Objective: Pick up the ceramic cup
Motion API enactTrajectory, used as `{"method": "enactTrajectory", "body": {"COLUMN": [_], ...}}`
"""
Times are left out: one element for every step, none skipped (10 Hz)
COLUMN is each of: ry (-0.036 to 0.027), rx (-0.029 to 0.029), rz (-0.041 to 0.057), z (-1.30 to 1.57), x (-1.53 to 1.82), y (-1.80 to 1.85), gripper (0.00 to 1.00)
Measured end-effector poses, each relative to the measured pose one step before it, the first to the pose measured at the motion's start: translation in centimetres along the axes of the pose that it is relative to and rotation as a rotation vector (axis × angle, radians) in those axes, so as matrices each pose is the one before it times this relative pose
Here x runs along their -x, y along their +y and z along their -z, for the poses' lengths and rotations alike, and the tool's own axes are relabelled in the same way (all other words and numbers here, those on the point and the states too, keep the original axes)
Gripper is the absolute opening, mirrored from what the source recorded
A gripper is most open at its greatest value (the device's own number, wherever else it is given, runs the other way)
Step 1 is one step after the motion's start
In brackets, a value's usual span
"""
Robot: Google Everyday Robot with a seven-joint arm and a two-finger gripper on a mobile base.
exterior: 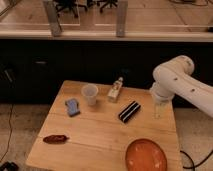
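Note:
The ceramic cup (pixel 90 94) is small, off-white and handleless, standing upright on the wooden table (pixel 100 135) toward its far left-middle. The blue sponge (pixel 72 106) lies just left of it. My white arm comes in from the right, and my gripper (pixel 158 111) hangs pointing down over the table's right edge, well to the right of the cup and apart from everything.
A small cream bottle (pixel 115 90) lies right of the cup. A black striped bar (pixel 129 111) lies mid-table, between the cup and the gripper. An orange plate (pixel 146 155) sits at the front right. A dark red object (pixel 55 139) lies front left. A dark counter runs behind.

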Motion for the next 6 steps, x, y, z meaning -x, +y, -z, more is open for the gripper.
{"method": "enactTrajectory", "body": {"ry": [0.00453, 0.00337, 0.00405, 0.00007, 0.00209, 0.00209], "rx": [-0.00231, -0.00234, -0.00421, -0.00728, -0.00755, -0.00775], "rz": [0.02239, 0.01739, 0.03515, 0.01714, 0.01513, 0.02123], "z": [0.163, 0.146, 0.308, 0.169, 0.186, 0.187], "x": [0.76, 0.607, 1.593, 0.872, 0.815, 1.022], "y": [-0.477, -0.345, -0.613, -0.46, -0.453, -0.548], "gripper": [0.8, 0.8, 0.8, 0.8, 0.8, 0.8]}}
